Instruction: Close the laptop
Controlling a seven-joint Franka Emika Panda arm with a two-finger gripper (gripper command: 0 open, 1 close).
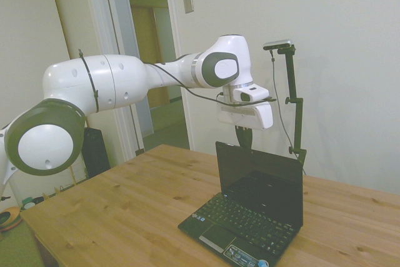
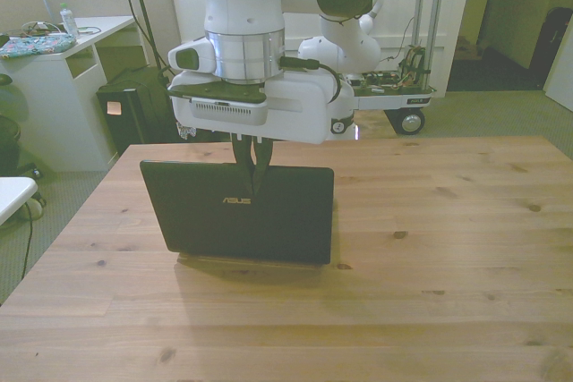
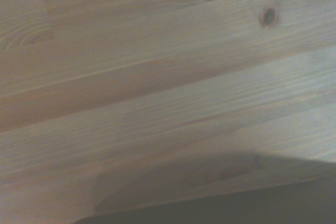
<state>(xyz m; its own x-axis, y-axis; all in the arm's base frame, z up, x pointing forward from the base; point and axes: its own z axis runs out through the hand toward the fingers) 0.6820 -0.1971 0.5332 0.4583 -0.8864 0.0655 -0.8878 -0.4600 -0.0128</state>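
laptop is sitting open on the wooden table with its lid upright, gripper pressed together right behind the top edge, so I'd push slow and centred to avoid sliding the whole thing

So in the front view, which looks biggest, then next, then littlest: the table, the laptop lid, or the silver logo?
1. The table, biggest by far.
2. The laptop lid, standing upright on it.
3. The silver logo on the lid, tiny.
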